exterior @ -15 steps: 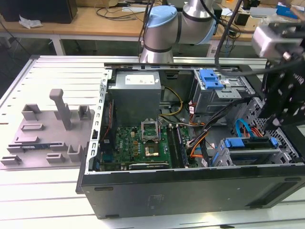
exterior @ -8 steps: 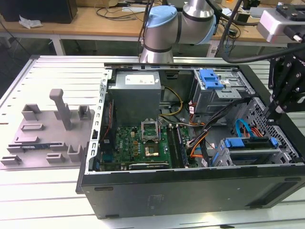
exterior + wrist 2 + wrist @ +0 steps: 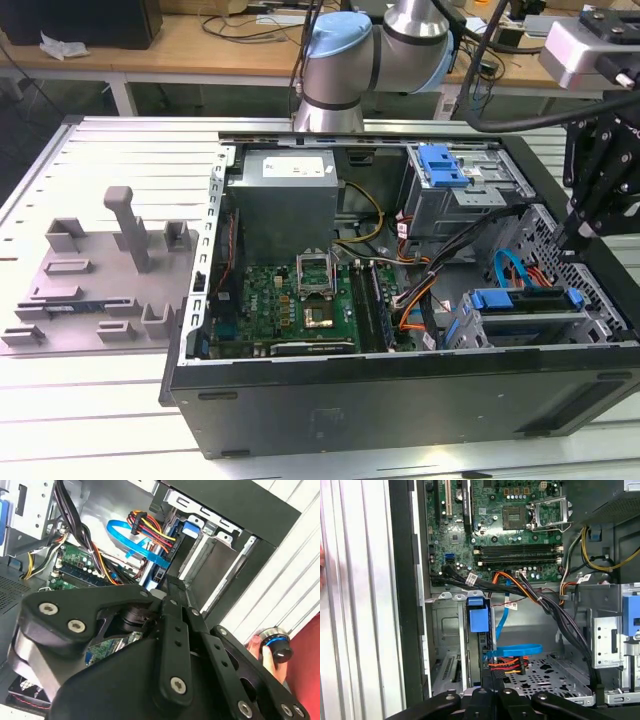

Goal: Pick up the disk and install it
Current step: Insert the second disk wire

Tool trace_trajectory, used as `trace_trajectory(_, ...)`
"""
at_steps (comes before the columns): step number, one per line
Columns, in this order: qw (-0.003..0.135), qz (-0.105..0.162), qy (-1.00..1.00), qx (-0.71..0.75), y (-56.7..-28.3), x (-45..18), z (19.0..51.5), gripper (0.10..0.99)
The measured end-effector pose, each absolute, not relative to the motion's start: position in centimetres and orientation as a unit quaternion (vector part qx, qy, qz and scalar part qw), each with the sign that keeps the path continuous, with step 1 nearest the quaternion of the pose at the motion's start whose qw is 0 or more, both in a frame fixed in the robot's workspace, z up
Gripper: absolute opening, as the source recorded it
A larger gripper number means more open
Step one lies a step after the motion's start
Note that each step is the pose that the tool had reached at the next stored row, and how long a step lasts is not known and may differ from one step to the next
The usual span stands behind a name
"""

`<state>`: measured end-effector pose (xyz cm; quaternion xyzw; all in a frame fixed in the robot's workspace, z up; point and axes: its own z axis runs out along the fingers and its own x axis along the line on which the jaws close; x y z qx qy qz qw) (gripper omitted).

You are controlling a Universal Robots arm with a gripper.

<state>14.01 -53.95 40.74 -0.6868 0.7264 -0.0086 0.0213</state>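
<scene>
The disk, silver metal in a blue bracket, lies in the lower drive bay at the exterior view's right end of the open computer case. In the first wrist view the disk shows end-on by its blue bracket tab. A thin blue flat cable and orange-red wires reach its end. My black gripper hangs just above the case wall by that bay. Its fingers point at the disk's cabled end in both wrist views. They lie together with nothing visible between them.
The case holds a green motherboard, a grey power supply, an upper drive cage with a blue latch and black cable bundles. A grey fixture with posts lies at the exterior view's left. A person's hand holds a black knob beside the case.
</scene>
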Motion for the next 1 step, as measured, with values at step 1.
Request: trace_trajectory(1, 0.021, -0.009, 0.726, -0.687, -53.95, 14.02, 40.73, 0.106)
